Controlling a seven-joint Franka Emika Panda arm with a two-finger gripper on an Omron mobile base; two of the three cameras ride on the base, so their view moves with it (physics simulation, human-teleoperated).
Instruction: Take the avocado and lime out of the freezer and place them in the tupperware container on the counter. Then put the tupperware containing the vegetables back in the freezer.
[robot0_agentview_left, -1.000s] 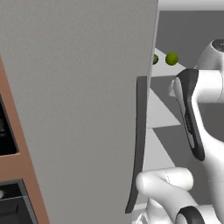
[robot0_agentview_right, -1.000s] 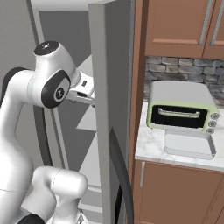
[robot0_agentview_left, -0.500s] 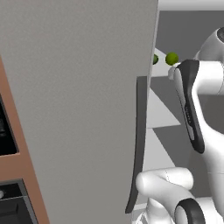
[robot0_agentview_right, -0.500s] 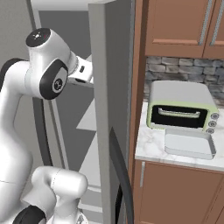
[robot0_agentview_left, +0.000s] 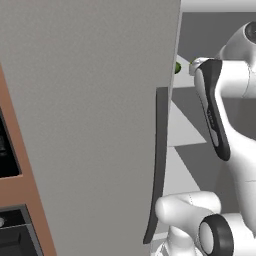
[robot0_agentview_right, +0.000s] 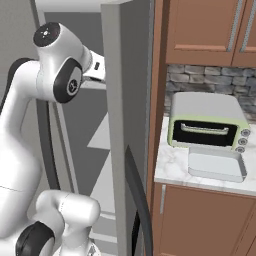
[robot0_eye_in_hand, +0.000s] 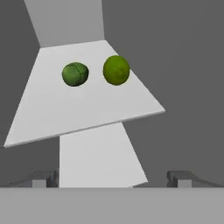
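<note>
The jaws of the gripper (robot0_eye_in_hand: 112, 178) stand wide apart, holding nothing, short of the freezer (robot0_agentview_right: 117, 75) shelf. Farther in, the avocado (robot0_eye_in_hand: 75, 74) and the lime (robot0_eye_in_hand: 116, 69) sit just beside each other, apart. Both look light, firm and prone to roll; a grasp across the middle suits. The open door edges the reach; the tupperware container (robot0_agentview_right: 216, 164) waits on the counter (robot0_agentview_right: 167, 167), right.
</note>
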